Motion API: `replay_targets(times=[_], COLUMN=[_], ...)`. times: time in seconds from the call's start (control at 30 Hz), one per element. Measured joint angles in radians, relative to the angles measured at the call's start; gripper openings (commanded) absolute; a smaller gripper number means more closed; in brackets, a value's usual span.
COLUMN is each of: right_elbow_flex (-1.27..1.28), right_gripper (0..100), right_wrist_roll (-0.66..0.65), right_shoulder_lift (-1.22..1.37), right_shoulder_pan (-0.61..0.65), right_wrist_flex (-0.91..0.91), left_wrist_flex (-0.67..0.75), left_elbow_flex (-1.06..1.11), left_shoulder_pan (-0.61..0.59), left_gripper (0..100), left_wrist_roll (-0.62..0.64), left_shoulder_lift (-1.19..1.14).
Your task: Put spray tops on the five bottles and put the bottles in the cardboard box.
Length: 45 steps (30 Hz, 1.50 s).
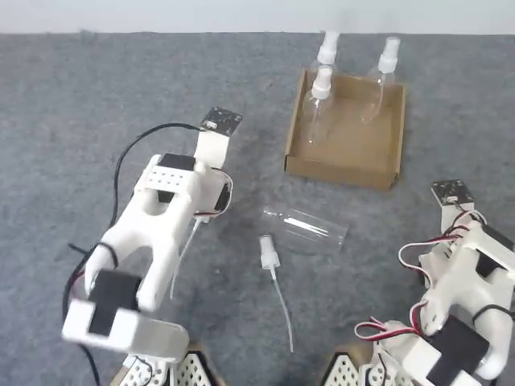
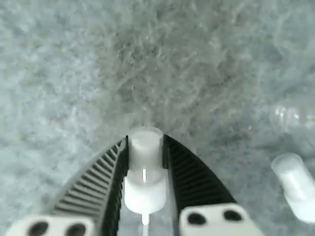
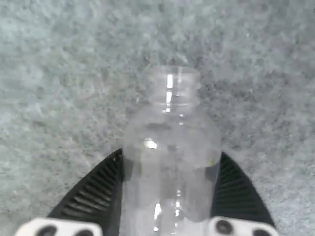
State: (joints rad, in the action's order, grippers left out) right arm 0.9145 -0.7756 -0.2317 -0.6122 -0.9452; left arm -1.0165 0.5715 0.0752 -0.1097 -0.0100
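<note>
Two parts apart; left gripper (image 2: 145,142) pinches a spray top (image 2: 143,182), tube (image 2: 144,220) trailing toward its wrist; right gripper (image 3: 171,157) stands open around an open bottle (image 3: 170,128), long axis and neck (image 3: 173,84) pointing away from its fingers (image 3: 93,191); judged: tube must turn toward neck.

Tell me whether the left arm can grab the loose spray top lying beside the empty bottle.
Probably not yet: the left gripper is shut on its own spray top. The loose spray top lies close by on bare carpet, with nothing blocking it.
</note>
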Motion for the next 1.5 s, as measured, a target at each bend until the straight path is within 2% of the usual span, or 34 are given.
replay_targets(times=[0.2, 0.37, 0.57, 0.8, 1.03, 1.3, 1.43, 1.5], right_elbow_flex=[-0.052, -0.184, -0.252, -0.253, -0.272, -0.333, -0.427, -0.477], right_gripper=[26.2, 25.0, 21.7, 21.7, 21.5, 1.1, 0.8, 0.7], right_wrist_roll=[0.044, 0.071, 0.075, 0.034, 0.017, 0.014, 0.028, 0.083], right_shoulder_lift=[0.000, 0.000, 0.000, 0.008, 0.150, 0.187, 0.140, 0.069], right_shoulder_pan=[0.049, 0.097, 0.109, 0.077, 0.077, 0.077, 0.077, 0.095], right_wrist_flex=[-0.006, -0.130, -0.253, -0.267, -0.267, -0.261, -0.338, -0.362], left_wrist_flex=[-0.055, -0.058, -0.060, -0.060, -0.060, -0.060, -0.060, -0.071], left_elbow_flex=[0.129, 0.239, 0.245, 0.245, 0.245, 0.245, 0.245, 0.245], left_shoulder_pan=[0.051, 0.107, 0.089, 0.092, 0.092, 0.092, 0.092, 0.092], left_gripper=[4, 4, 4, 4, 4, 4, 4, 4], left_wrist_roll=[0.041, 0.064, 0.074, 0.069, 0.069, 0.069, 0.069, 0.069], left_shoulder_lift=[0.262, 0.408, 0.433, 0.433, 0.433, 0.442, 0.471, 0.523])
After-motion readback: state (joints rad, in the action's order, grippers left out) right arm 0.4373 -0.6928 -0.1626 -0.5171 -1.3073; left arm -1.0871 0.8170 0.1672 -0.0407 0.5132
